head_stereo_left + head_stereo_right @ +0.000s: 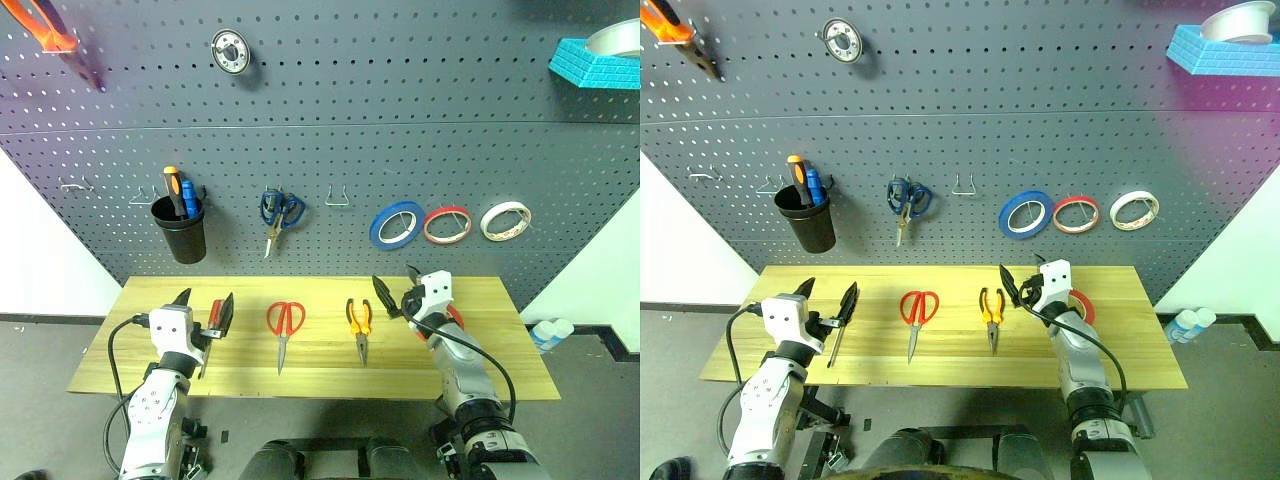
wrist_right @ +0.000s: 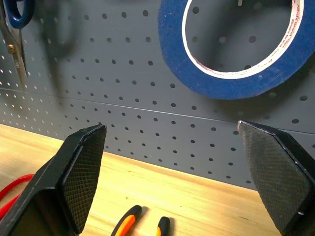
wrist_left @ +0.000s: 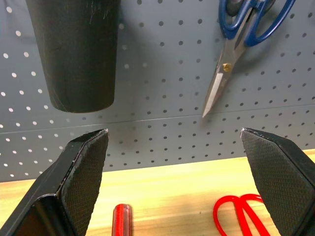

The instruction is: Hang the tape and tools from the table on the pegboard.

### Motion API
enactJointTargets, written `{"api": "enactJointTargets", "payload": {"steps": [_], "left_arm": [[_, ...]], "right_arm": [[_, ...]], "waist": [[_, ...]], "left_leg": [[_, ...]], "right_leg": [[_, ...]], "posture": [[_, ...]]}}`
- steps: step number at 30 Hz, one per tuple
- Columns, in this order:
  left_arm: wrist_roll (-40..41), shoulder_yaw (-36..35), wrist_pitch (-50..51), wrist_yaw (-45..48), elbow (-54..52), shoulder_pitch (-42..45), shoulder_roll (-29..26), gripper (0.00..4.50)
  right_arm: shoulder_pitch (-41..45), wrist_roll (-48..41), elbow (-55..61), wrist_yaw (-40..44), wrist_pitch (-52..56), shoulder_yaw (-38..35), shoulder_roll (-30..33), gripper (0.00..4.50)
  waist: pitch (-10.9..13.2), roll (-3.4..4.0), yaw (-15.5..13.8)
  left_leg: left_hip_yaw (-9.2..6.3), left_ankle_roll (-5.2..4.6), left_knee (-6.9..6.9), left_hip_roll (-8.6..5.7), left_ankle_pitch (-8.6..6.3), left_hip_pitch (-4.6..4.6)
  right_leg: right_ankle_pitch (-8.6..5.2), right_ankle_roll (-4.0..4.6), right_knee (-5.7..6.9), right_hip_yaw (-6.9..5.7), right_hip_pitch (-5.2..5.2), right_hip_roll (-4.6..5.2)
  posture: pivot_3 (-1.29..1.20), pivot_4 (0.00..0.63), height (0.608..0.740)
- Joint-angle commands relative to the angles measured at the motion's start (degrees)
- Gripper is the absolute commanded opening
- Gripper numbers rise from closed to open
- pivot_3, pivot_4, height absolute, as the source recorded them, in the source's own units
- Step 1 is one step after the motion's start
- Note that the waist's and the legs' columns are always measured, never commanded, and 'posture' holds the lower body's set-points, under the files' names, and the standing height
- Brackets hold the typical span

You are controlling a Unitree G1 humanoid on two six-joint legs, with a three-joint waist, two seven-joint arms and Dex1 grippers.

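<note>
Both grippers, left gripper (image 1: pixel 204 305) and right gripper (image 1: pixel 396 288), are hovering wide-jawed and empty over the light wooden desk (image 1: pixel 320 370), well clear of the slim red-handled screwdriver (image 3: pixel 122 220) and red-orange tape roll (image 1: pixel 1081 306).

We take the black cup (image 1: pixel 179 234) as our mark. It hangs on the dark wall panel, and an orange screwdriver (image 1: pixel 172 188) and a blue screwdriver (image 1: pixel 188 198) stand in it. To its right we see blue-handled scissors (image 1: pixel 278 214) hanging points down, then a bare metal hook (image 1: pixel 340 198), then a blue tape roll (image 1: pixel 397 224), a red roll (image 1: pixel 447 225) and a white roll (image 1: pixel 505 221) in a row. Up and right of the cup sits a round metal disc (image 1: pixel 230 51); far right, a blue tray (image 1: pixel 596 62).
</note>
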State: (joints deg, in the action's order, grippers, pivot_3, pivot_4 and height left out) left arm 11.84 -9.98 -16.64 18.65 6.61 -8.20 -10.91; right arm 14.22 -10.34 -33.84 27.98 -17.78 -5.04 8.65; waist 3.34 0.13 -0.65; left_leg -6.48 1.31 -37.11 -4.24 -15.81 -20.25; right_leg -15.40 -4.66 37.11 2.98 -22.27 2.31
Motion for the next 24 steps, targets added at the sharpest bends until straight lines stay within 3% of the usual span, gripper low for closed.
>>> {"api": "enactJointTargets", "payload": {"steps": [1, 24], "left_arm": [[0.39, -0.65, -1.49, 0.26, -0.32, 1.05, -0.36, 4.48], [0.77, -0.73, -2.24, 0.90, 2.15, 2.19, -0.42, 4.48]], "right_arm": [[0.30, -0.38, 2.46, -0.07, -1.25, -0.33, 0.14, 4.50], [0.71, -0.50, 2.47, 0.06, -1.19, -0.42, 0.35, 4.50]], "waist": [[0.00, 0.00, 0.02], [0.00, 0.00, 0.04]], "left_leg": [[0.00, 0.00, 0.00, 0.00, 0.00, 0.00], [0.00, 0.00, 0.00, 0.00, 0.00, 0.00]], "right_leg": [[0.00, 0.00, 0.00, 0.00, 0.00, 0.00], [0.00, 0.00, 0.00, 0.00, -0.01, 0.00]], "posture": [[0.01, 0.000, 0.740], [0.01, 0.000, 0.740]]}}
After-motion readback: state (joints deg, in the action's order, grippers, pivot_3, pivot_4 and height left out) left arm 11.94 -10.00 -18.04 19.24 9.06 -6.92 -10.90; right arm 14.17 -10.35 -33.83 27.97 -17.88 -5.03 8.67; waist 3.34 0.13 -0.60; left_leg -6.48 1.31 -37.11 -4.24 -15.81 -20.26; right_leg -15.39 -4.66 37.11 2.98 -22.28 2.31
